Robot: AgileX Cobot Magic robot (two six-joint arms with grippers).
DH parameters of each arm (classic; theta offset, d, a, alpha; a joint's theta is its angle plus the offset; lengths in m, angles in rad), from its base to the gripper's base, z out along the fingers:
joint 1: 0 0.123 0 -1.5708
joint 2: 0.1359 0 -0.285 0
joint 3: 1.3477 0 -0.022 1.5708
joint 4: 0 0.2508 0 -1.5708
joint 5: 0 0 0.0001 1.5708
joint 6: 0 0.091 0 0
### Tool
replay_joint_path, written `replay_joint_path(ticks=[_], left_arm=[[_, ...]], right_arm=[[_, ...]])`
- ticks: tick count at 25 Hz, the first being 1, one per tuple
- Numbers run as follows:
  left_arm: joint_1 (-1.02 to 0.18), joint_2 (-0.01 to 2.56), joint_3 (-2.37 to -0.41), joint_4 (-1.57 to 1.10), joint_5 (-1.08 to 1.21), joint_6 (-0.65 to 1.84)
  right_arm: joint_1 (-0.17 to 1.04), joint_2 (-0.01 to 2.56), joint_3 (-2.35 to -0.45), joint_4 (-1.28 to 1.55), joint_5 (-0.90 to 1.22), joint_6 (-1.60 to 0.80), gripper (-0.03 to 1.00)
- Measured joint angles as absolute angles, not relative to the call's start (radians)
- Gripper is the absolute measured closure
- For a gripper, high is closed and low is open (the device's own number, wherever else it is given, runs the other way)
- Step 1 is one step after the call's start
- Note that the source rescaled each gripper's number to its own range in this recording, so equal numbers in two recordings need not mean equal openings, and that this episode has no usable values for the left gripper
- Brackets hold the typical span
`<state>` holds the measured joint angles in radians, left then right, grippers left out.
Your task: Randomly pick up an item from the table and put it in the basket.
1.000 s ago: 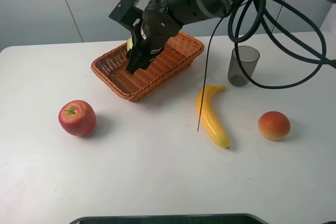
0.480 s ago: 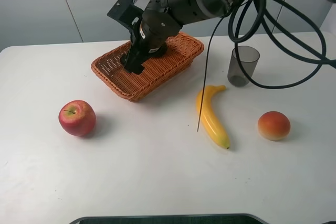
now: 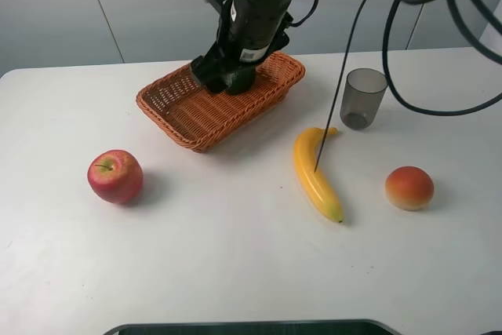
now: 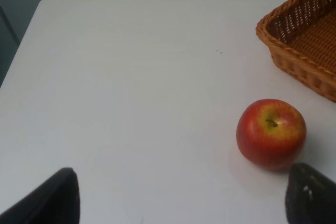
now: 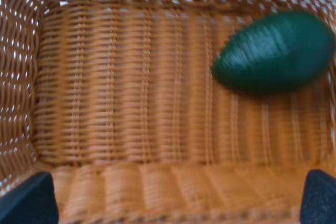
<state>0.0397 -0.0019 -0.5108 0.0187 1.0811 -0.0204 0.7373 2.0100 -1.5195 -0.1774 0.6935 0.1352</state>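
Observation:
The avocado half (image 5: 275, 51) lies in the wicker basket (image 5: 105, 103) with its dark green skin up; its cut face is hidden. The basket (image 3: 169, 111) stands at the back of the white table (image 3: 235, 264), and its corner shows in the left wrist view (image 4: 299, 51). My right gripper (image 3: 225, 76) hangs over the basket's far end. In its wrist view the right gripper (image 5: 173, 203) is open and empty, apart from the avocado. My left gripper (image 4: 181, 203) is shut and empty, low over the table's left side.
A red apple (image 3: 115, 176) sits left of centre and also shows in the left wrist view (image 4: 271, 132). A banana (image 3: 314, 174), an orange-red peach-like fruit (image 3: 409, 187) and a grey cup (image 3: 364, 97) stand on the right. A black cable (image 3: 333, 107) hangs down to the banana.
My right gripper has let go of the avocado half in the basket, then risen and shifted right toward the basket's far end. The left arm's side is unchanged.

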Motion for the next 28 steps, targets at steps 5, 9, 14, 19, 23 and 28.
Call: replay_joint_path(ticks=[5, 9, 14, 19, 23, 28], left_arm=[[0.04, -0.002, -0.511, 0.019, 1.081, -0.017], [0.04, -0.002, -0.511, 0.019, 1.081, -0.017], [0.04, -0.002, -0.511, 0.019, 1.081, -0.019], [0.04, -0.002, -0.511, 0.019, 1.081, -0.019], [0.04, -0.002, -0.511, 0.019, 1.081, -0.019], [0.04, -0.002, -0.511, 0.019, 1.081, -0.019]], right_arm=[[0.658, 1.869, -1.388, -0.031, 0.731, 0.134, -0.03], [0.554, 1.728, -1.238, 0.021, 0.739, 0.134, -0.03], [0.385, 1.533, -1.066, 0.04, 0.793, 0.135, -0.03], [0.213, 1.31, -0.916, 0.047, 0.841, 0.135, -0.03], [0.079, 1.136, -0.84, 0.038, 0.896, 0.106, -0.03], [-0.013, 0.918, -0.784, 0.01, 0.937, 0.07, -0.03]])
